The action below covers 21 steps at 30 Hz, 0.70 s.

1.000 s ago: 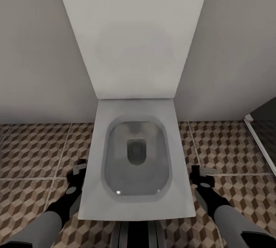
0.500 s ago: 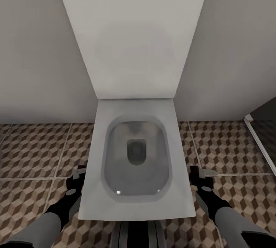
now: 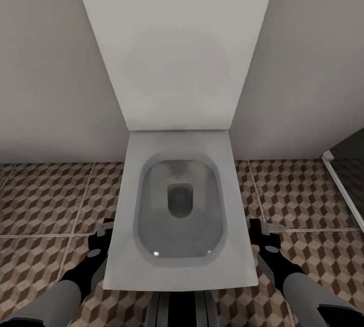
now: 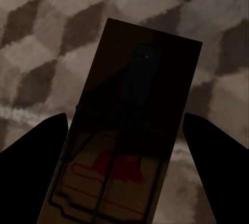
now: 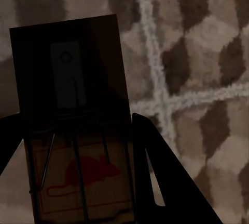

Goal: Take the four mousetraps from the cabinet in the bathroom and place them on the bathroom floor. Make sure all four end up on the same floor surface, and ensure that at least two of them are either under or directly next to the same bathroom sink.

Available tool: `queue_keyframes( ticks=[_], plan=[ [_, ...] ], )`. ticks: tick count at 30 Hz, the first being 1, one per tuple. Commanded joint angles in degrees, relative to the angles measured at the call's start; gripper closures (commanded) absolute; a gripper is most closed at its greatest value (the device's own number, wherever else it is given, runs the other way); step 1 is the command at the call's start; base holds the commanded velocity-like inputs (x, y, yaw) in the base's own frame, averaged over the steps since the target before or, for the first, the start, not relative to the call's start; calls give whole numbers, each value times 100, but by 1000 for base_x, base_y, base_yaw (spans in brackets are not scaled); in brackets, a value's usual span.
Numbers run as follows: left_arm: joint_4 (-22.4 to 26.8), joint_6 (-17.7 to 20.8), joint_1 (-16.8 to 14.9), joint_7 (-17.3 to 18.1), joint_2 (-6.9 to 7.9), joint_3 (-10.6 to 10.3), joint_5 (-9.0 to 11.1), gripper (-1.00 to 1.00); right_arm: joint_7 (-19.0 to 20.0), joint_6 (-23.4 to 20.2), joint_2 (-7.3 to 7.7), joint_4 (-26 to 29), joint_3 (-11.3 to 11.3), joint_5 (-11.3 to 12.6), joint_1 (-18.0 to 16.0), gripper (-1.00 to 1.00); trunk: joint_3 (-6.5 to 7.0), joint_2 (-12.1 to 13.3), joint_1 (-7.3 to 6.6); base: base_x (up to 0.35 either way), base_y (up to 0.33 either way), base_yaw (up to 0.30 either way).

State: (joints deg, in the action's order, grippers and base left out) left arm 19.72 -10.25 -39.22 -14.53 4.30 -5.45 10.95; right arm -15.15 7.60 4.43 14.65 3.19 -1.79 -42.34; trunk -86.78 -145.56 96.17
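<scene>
Two mousetraps are in hand. In the left wrist view a tan mousetrap (image 4: pixel 132 104) with dark wire and a red mark sits between the dark fingers (image 4: pixel 36 146) of my left gripper (image 4: pixel 125 117), which is shut on it. My right gripper (image 5: pixel 75 117) is shut on a second mousetrap (image 5: pixel 72 99) that shows a red mouse print. In the head view the left gripper (image 3: pixel 103 233) hangs left of the toilet and the right gripper (image 3: pixel 264 233) right of it, both low over the cube-patterned bathroom floor (image 3: pixel 50 200). The cabinet is out of view.
A white toilet (image 3: pixel 126 246) with its lid up stands straight ahead between my arms, against a pale wall (image 3: pixel 45 64). A white threshold strip (image 3: pixel 344 190) and a dark opening lie at the far right. Open tiled floor lies on both sides of the toilet.
Both grippers have sunk slightly and drawn back a little toward me, the traps still held. The view itself has not shifted.
</scene>
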Motion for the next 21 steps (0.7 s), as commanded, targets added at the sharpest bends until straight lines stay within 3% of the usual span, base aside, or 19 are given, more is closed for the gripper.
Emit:
queue_keyframes(
  ticks=[1,21],
  plan=[
    [-3,-20,-3,-41,-2,-46,55,100,-7,30,-3,-6,33,0,-3,100,-3,-1,-1,0,0,0],
    [57,-39,-6,-103,-77,-35,64,100,-24,13,-9,2,29,-40,-3,100,-3,-1,-1,0,0,0]
  ],
)
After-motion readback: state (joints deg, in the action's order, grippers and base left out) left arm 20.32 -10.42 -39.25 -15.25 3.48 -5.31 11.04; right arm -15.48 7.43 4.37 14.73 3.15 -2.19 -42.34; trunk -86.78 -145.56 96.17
